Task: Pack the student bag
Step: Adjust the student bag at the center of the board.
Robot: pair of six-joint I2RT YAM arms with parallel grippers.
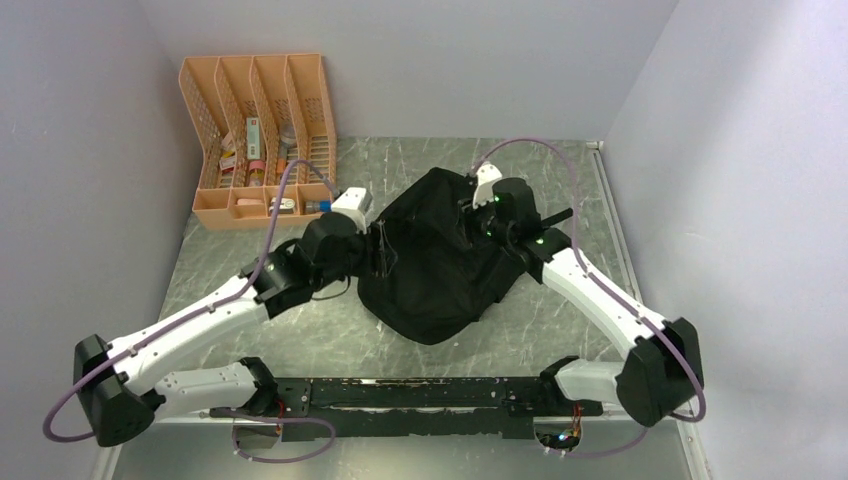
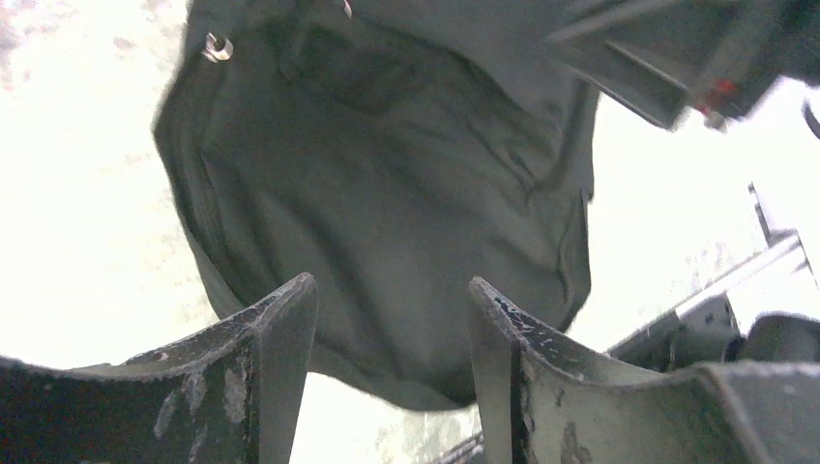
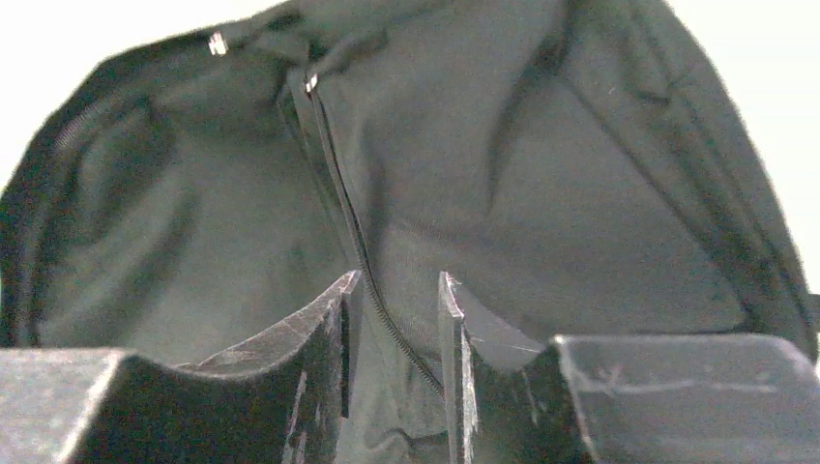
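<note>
Marbled desk (image 1: pixel 300 340): the student bag (image 1: pixel 440 260) lies between the arms. The left gripper (image 2: pixel 392 285) jaws are released at its left side. The right gripper (image 3: pixel 397 280) jaws sit loose astride the zipper (image 3: pixel 334 164).

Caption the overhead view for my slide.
Black student bag between left gripper and right gripper; orange organiser at far left.

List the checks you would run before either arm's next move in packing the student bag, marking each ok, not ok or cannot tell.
1. The student bag rests on the table between both arms: ok.
2. The left pincer has its jaws apart with nothing between them: ok.
3. The right pincer has its jaws apart and the zip runs through the gap; free of the fabric: cannot tell.
4. Bag mouth wide enough to load: cannot tell.
5. The supplies stand in the orange organiser: ok.
6. A pincer carries something to pack: not ok.
</note>
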